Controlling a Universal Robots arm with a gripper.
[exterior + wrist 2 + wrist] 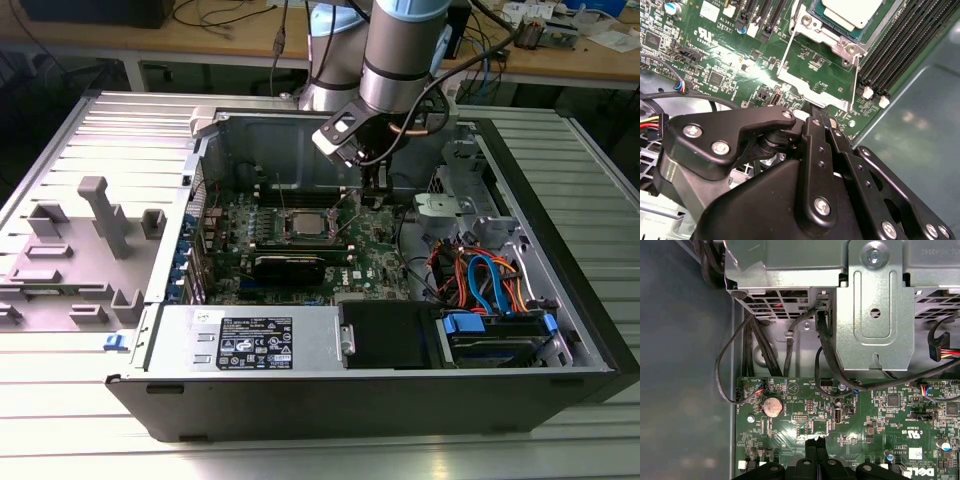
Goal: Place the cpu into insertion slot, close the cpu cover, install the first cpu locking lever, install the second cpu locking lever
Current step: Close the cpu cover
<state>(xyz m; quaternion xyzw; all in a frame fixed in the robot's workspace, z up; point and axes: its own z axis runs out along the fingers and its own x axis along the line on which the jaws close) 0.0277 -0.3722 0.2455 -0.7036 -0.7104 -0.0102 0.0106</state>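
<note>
Currently the end effector (pixel 815 441) is clenched, nothing visible between its tips, low over the green board (pixel 880 425) near the insertion slot (pixel 837 45). The cpu (pixel 852 11) lies in that slot. Likely light, stiff, fragile underneath; best gripped by opposite edges only.

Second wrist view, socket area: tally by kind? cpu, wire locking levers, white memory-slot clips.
cpu: 1
wire locking levers: 2
white memory-slot clips: 2
Total: 5
</note>
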